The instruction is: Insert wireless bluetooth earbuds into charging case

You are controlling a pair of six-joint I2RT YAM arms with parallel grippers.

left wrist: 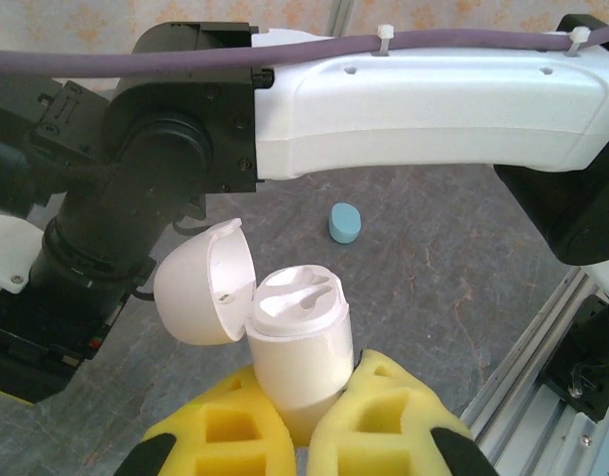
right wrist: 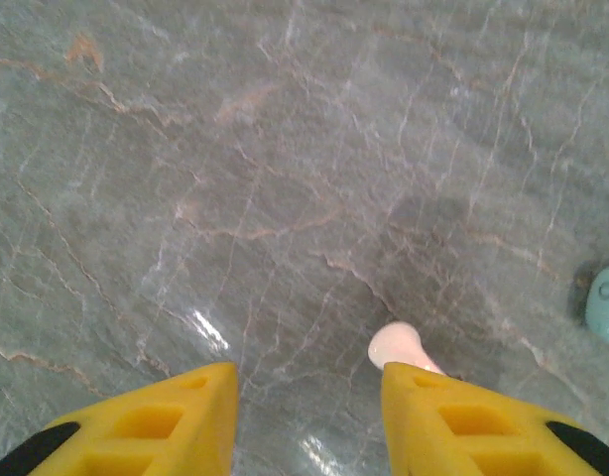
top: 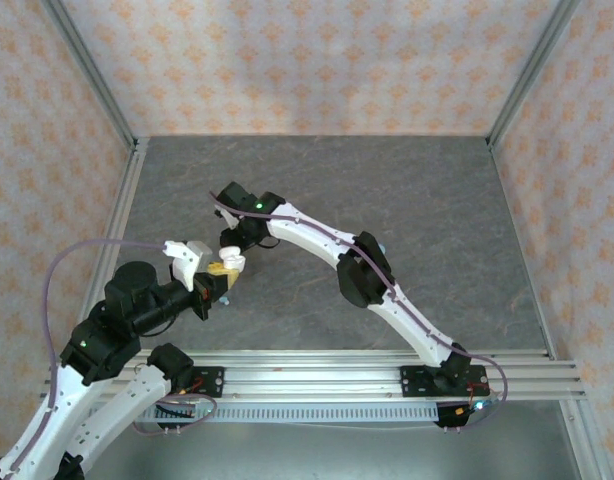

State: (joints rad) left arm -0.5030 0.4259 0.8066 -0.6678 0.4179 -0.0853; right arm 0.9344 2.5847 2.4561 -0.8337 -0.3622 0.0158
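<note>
White earbud (right wrist: 399, 347): found on the table below the inner tip of one finger of the right claw (right wrist: 309, 372), off-centre in the gap and not pinched. The right claw's fingers are set partway apart with nothing held, pointed down at the table (right wrist: 285, 178). The stem is judged to run back under that finger, so a sideways shift is called for before closing. Teal earbud (right wrist: 607, 302): farther out on the same side, well apart. Charging case (left wrist: 300, 337): clamped in the closed left claw (left wrist: 304, 402), lid (left wrist: 200, 283) hinged back, wells turned upward.
</note>
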